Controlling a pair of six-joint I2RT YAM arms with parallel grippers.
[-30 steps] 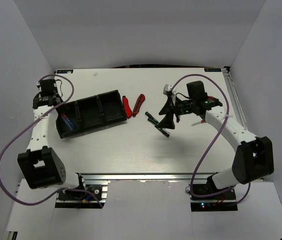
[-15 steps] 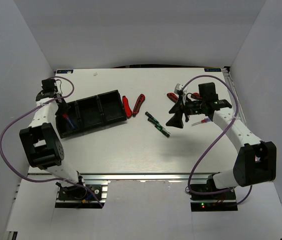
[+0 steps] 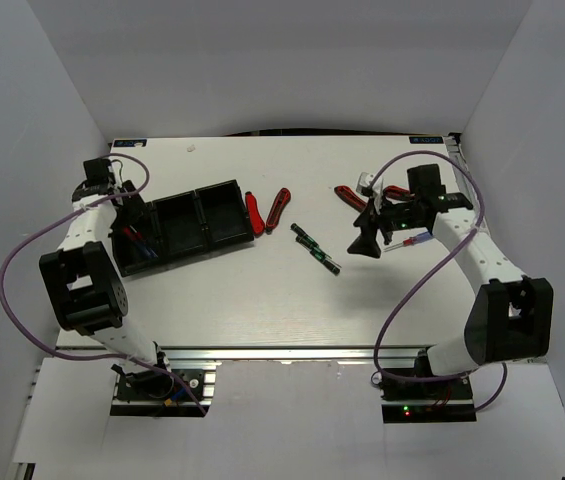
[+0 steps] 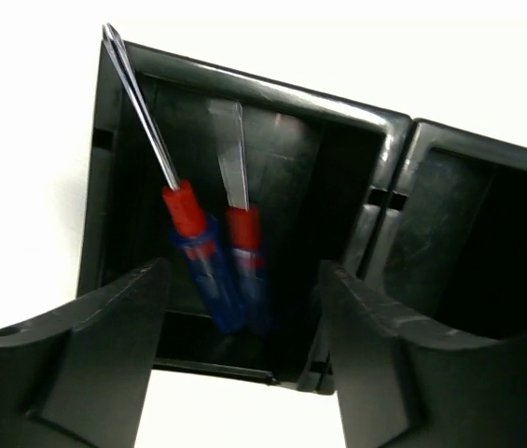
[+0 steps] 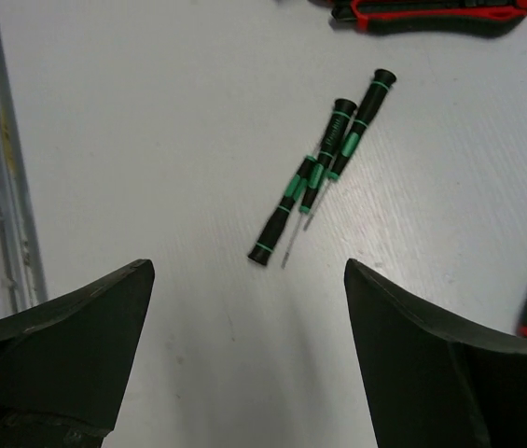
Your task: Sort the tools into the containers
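Observation:
The black three-compartment tray (image 3: 224,243) lies at the left of the table. My left gripper (image 3: 128,208) hovers open over its left compartment (image 4: 272,93). Two blue-handled screwdrivers (image 4: 209,271) with red collars lie inside, clear of the fingers (image 4: 104,355); one shaft leans on the rim. Two red-and-black cutters (image 3: 265,209) lie just right of the tray. Black-and-green screwdrivers (image 3: 316,248) (image 5: 324,168) lie mid-table. My right gripper (image 3: 366,240) (image 5: 244,317) stands open and empty to their right. More cutters (image 3: 346,195) and a blue screwdriver (image 3: 409,242) lie by the right arm.
A metal rail (image 3: 472,200) (image 5: 2,168) runs along the table's right edge. White walls enclose the table on three sides. The arm bases and a profile rail (image 3: 282,352) border the near edge. Purple cables loop from both arms.
My left gripper has opened over the tray's left compartment, and a blue screwdriver now lies there free. The right gripper has drawn back to the right, away from the green screwdrivers.

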